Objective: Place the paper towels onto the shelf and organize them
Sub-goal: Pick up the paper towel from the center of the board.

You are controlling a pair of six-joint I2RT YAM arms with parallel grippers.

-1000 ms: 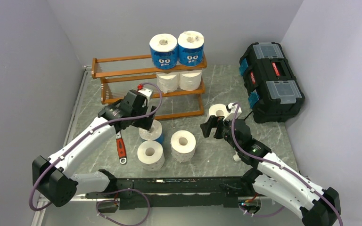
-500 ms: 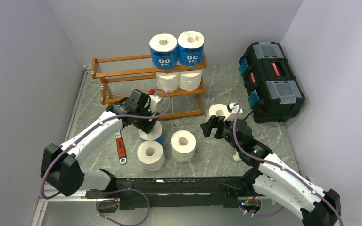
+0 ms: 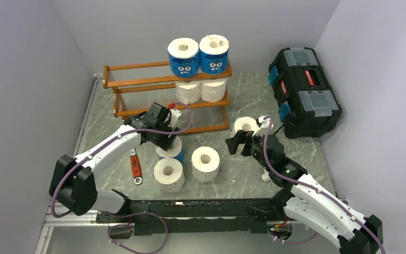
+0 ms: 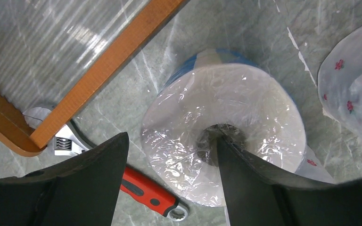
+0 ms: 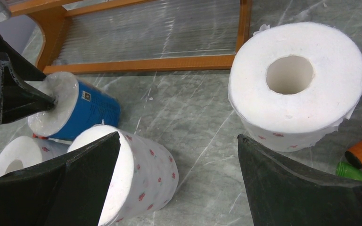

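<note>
Left gripper (image 4: 169, 141) comes down over the blue-wrapped roll (image 4: 245, 108), jaws narrowing, right finger now in its core.

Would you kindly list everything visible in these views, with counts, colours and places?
shelf: one, orange-brown, back of the table.
blue-wrapped paper towels: three; two on the top tier, one on the table.
white paper towels: five; two on the middle tier, three on the table.
wrench: one, red handle, table, left of the rolls.
toolbox: one, black, back right.
table: one, grey-green marble pattern.
left gripper: black, open, one finger at the core of the blue roll on the table.
right gripper: black, open, empty, facing a white roll.
</note>
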